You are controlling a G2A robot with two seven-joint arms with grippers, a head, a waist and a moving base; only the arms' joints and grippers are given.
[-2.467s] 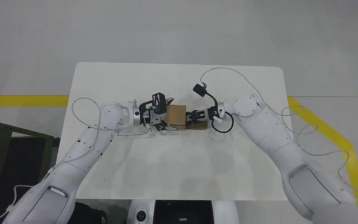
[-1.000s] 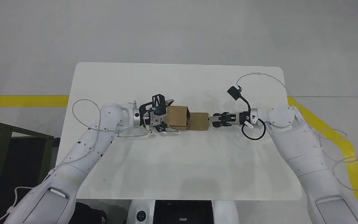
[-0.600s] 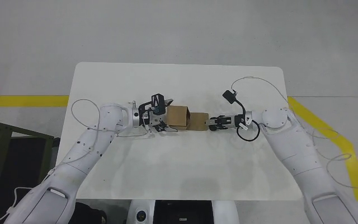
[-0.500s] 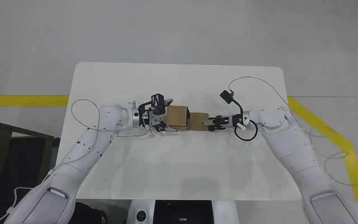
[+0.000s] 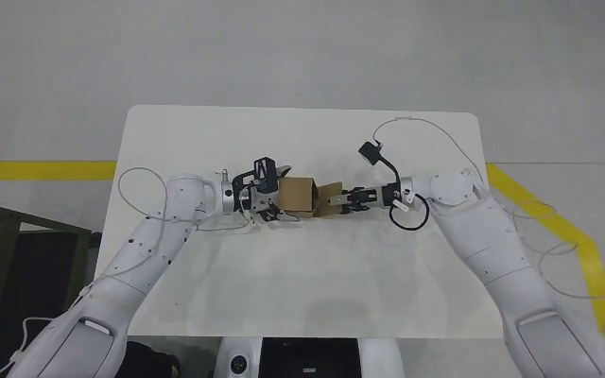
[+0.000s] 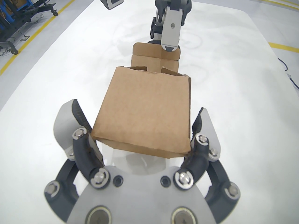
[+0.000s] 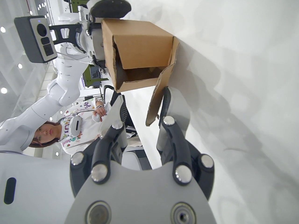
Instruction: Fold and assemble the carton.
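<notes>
A brown carton (image 5: pixel 299 193) is held up over the middle of a white table (image 5: pixel 397 283), far from every edge. The left jaws clamp one end. The right jaws stand apart around the open end's flap (image 7: pixel 156 103), one touching it.

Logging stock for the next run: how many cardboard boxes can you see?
1. The box is above the middle of the table, closed end clamped in the left tool, open end's flap at the right tool. None seems hidden.
</notes>
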